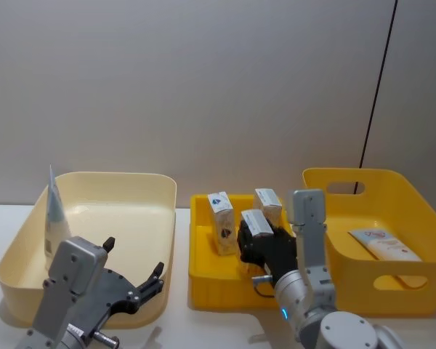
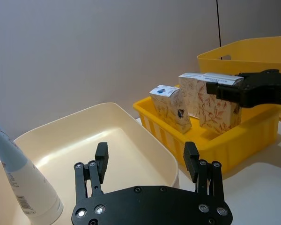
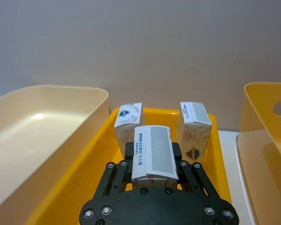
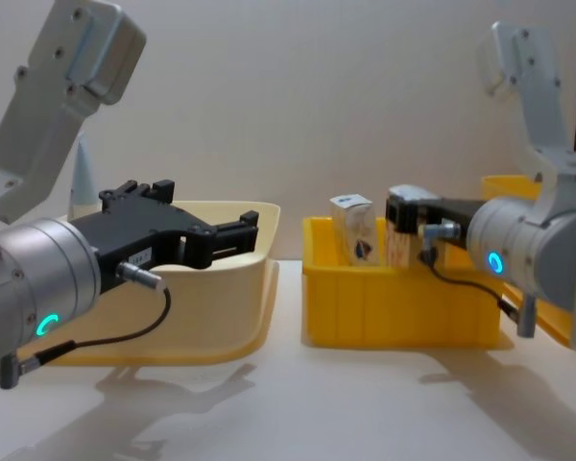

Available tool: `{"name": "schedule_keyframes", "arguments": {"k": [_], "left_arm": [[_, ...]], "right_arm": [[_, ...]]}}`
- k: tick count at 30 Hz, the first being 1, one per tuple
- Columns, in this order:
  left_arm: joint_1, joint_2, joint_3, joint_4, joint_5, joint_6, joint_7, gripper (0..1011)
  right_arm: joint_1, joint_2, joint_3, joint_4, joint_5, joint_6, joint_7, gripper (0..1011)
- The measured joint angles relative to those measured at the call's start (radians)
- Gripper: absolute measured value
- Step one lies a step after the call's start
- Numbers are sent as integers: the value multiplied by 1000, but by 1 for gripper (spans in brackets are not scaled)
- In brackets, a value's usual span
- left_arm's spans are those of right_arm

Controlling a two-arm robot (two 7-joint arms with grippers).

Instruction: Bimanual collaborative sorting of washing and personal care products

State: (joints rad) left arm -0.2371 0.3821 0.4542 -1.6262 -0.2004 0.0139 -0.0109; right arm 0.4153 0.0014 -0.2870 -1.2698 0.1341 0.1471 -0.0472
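A tall light-blue tube (image 1: pixel 54 218) stands upright at the left end of the cream basin (image 1: pixel 116 177). My left gripper (image 1: pixel 134 258) hovers open over the basin's near side, holding nothing; its jaws are spread wide in the left wrist view (image 2: pixel 146 152). Three small white cartons stand in the small yellow crate (image 1: pixel 203 273). My right gripper (image 1: pixel 256 236) is shut on the nearest carton (image 3: pixel 152 154), gripping its sides. The other two cartons (image 1: pixel 220 212) (image 1: pixel 268 205) stand upright just behind it. Whether the held carton still touches the crate floor is hidden.
A large yellow crate (image 1: pixel 414 203) with handle cut-outs stands at the right and holds a pale tube (image 1: pixel 385 245) lying flat. The three containers sit side by side on a white table. A grey wall rises behind them.
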Motion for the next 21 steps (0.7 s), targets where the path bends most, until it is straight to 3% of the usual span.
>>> {"name": "schedule_keyframes", "arguments": {"k": [13,21], "left_arm": [[0,0,0,0,0,0,0,1003],[0,0,0,0,0,0,0,1003]], "right_arm": [[-10,8,37,-44,20,-128,35,425],[-19,19,85,-95,33,-217,40,425]]}}
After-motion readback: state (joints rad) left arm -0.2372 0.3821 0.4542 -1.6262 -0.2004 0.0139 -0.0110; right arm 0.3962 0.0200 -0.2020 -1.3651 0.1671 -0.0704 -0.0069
